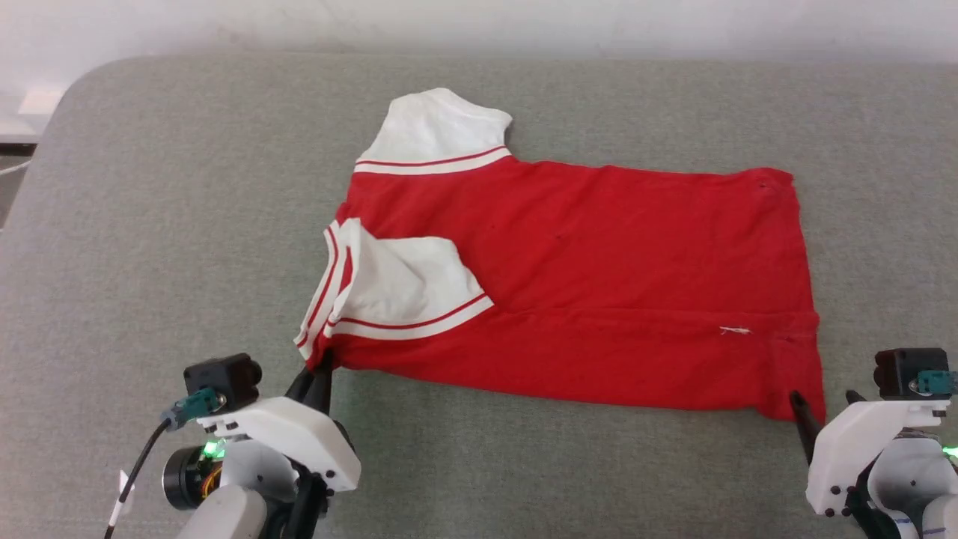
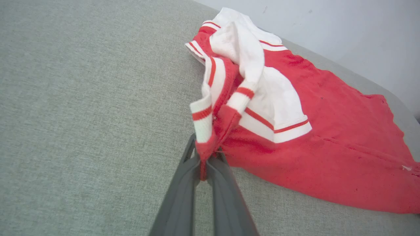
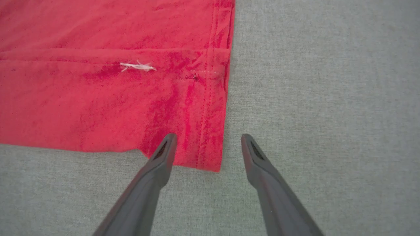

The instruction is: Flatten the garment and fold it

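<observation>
Grey padded surface (image 1: pixel 150 224) carried the garment (image 1: pixel 599 262) across its middle, body mostly flat. Near sleeve (image 1: pixel 404 284) was tucked over the red; near edge possibly doubled over, hard to tell. Main folds looked undone. Left gripper (image 2: pixel 203 160) was clenched on the bunched shoulder corner. Right gripper (image 3: pixel 208 136) was spread, straddling the hem corner, grasping nothing.

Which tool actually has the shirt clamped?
The left tool: it is shut on a bunched red corner of the shirt. The right tool is open, one finger either side of the hem corner.
</observation>
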Tool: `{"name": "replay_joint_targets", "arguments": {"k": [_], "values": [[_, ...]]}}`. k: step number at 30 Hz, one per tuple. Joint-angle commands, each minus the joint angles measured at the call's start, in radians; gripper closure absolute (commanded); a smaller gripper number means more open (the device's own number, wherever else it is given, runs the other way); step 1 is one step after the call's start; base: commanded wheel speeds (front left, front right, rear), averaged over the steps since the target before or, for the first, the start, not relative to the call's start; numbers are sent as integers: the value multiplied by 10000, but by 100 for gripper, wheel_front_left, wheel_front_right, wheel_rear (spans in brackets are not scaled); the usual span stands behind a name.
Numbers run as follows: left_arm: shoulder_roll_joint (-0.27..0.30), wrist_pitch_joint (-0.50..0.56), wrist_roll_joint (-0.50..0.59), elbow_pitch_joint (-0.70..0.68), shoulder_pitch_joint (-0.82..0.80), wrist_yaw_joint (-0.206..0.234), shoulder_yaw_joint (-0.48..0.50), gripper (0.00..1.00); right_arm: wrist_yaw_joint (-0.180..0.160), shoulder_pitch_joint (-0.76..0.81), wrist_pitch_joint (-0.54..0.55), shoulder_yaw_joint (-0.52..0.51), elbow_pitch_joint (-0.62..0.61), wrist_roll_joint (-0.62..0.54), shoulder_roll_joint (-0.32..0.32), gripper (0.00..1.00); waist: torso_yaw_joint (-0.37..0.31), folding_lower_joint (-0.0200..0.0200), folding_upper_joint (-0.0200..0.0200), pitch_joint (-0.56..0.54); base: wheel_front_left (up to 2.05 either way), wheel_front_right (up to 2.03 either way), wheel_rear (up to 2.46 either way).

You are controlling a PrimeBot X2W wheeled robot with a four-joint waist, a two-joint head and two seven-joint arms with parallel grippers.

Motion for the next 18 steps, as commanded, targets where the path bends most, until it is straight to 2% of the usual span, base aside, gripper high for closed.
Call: {"name": "replay_joint_targets", "arguments": {"k": [1,9,10,11,12,18], "values": [[51,-60,93,-303,118,-57,-15,100,-11,-241,-5,-201,296,-282,93,0,257,0,1,0,0,0,0],[195,229,201,-843,227,112,-192,100,-11,-607,29,-83,1653,-742,228,0,422,0,1,389,0,0,0],[180,256,180,-846,212,118,-198,100,-11,-613,103,0,1820,-747,213,49,433,0,1,445,0,0,0],[174,295,166,-810,197,117,-217,100,-11,-629,149,61,1960,-739,187,90,436,0,1,466,0,0,0],[194,348,195,-761,178,129,-258,100,-11,-653,136,99,2056,-756,134,100,438,0,1,481,0,0,0],[359,640,204,-378,228,175,-361,100,-11,-795,-161,-86,2173,-707,-31,100,328,0,1,214,0,0,0]]}}
